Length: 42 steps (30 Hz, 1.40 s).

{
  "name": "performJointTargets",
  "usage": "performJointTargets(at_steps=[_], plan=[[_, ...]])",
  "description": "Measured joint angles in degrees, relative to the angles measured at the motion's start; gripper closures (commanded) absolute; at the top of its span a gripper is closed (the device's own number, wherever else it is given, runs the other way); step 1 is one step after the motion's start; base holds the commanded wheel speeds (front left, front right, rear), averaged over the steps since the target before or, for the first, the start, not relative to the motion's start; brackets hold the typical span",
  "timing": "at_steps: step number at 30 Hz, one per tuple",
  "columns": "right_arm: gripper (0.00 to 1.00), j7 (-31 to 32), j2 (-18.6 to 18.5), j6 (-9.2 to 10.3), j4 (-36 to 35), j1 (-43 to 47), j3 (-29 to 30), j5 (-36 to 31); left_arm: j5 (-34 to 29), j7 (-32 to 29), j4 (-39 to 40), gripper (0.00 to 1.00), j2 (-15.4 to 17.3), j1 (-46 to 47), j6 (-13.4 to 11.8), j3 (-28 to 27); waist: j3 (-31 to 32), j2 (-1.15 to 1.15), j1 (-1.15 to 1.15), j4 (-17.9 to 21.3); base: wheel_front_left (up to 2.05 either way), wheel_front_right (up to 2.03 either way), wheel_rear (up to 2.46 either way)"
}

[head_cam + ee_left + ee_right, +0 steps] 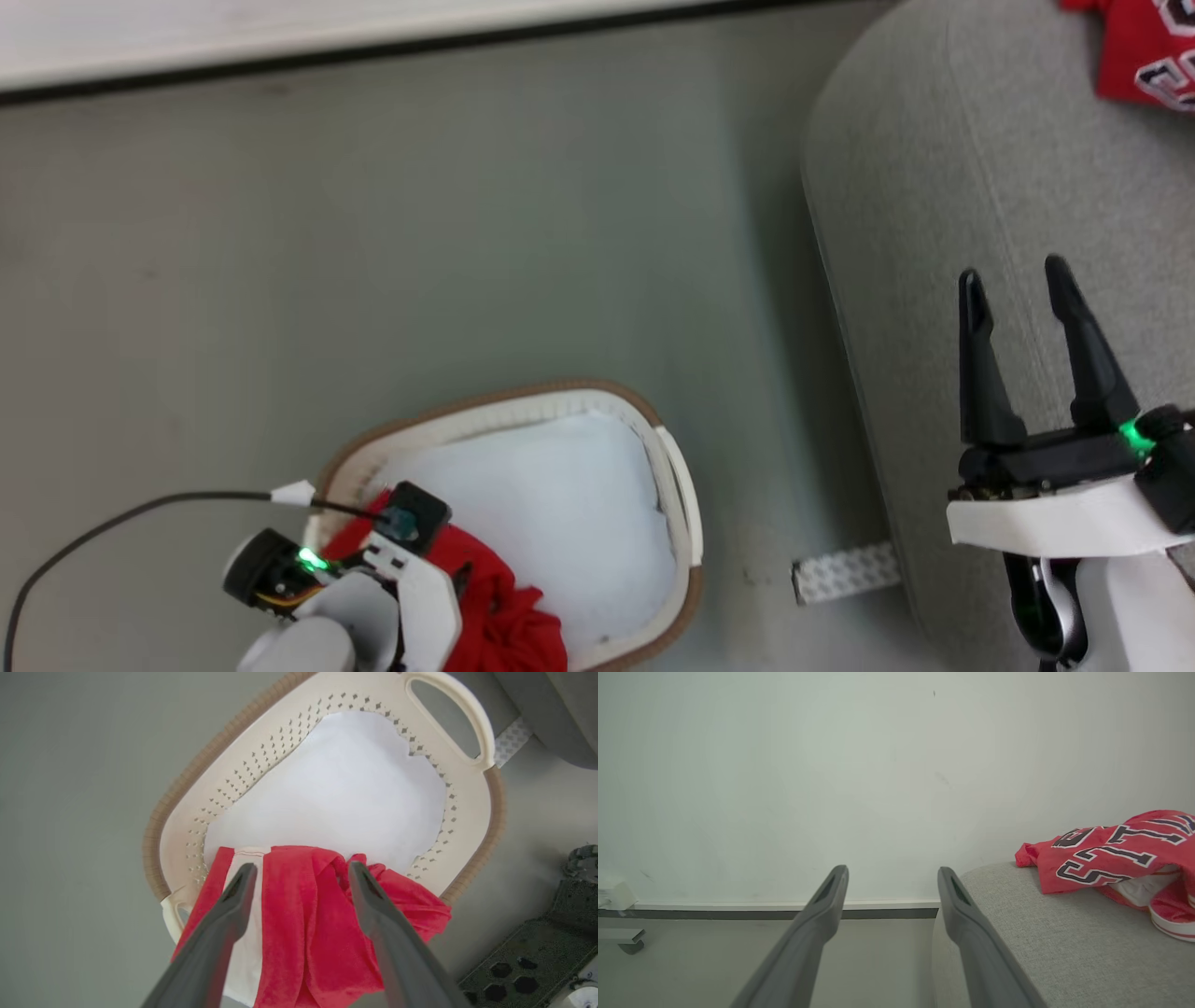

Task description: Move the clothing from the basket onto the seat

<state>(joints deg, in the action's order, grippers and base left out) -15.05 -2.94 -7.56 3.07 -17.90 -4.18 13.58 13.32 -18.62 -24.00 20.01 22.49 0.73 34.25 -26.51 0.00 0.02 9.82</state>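
Both pincers stand wide open and hold nothing. The left pincer, with its two long dark-grey fingers spread far apart, hangs over a bright red garment with a white panel. One finger lies across the white panel and the other across the crumpled red folds, but I cannot tell if the tips touch the cloth. This garment lies at the near end of the oval cream-white plastic laundry basket, which has rows of small holes and a brown rim band, and it covers part of the rim there. The rest of the basket's bottom is covered by a flat white sheet. The basket stands on the grey-green floor, near the large light-grey fabric seat. The right pincer is above the rounded edge of this seat. A bright red jersey with black-and-white lettering lies on the seat, well apart from the right pincer.
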Motion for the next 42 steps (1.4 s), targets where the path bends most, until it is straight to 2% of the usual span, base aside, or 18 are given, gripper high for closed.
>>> performJointTargets(at_steps=[6, 16, 26, 27, 28, 35, 42], plan=[[0.00, 0.0, 0.0, 0.00, -2.6, -3.1, 0.1, 3.3, -0.3, -3.6, -6.5, 0.00, 0.3, 4.1, 0.8, 0.1, -8.8, 0.00, 0.01, 2.8, 0.00, 0.00, 0.00], [0.00, 0.0, 0.0, 0.00, -6.0, -7.9, 0.1, 6.6, -1.7, -6.2, -13.9, 0.00, 0.3, 12.5, 0.2, 0.3, -21.7, 0.00, 0.00, 5.8, 0.00, 0.00, 0.00], [0.00, 0.0, 0.0, 0.00, -9.0, -8.8, 1.5, 10.3, -2.6, -6.0, -18.7, 0.00, 1.8, 16.3, -1.3, 0.2, -28.9, 0.00, -0.01, 8.5, 0.00, 0.00, 0.00], [0.00, 0.0, 0.0, 0.00, -9.0, -8.7, 1.8, 10.6, -2.6, -5.5, -18.9, 0.68, 1.8, 16.4, -1.3, 0.2, -29.1, 0.00, -0.01, 8.8, 0.00, 0.00, 0.00], [0.00, 0.0, 0.0, 0.00, -9.0, -8.6, 2.1, 10.8, -2.5, -4.9, -19.0, 1.00, 1.9, 16.5, -1.3, 0.1, -29.3, 0.00, -0.01, 9.0, 0.00, 0.00, 0.00], [0.00, 0.0, 0.0, 0.00, -7.6, -8.1, 2.3, 11.4, -1.8, -2.4, -19.3, 1.00, 0.9, 16.9, -0.7, 0.9, -27.4, 0.00, -0.01, 9.0, 0.00, 0.00, 0.00], [0.00, 0.0, 0.1, 0.00, -5.2, -6.1, 4.0, 11.1, 0.9, 1.4, -15.1, 1.00, -1.9, 15.7, 0.1, 0.6, -21.1, 0.00, -0.01, 7.8, 0.00, 0.00, 0.00]])
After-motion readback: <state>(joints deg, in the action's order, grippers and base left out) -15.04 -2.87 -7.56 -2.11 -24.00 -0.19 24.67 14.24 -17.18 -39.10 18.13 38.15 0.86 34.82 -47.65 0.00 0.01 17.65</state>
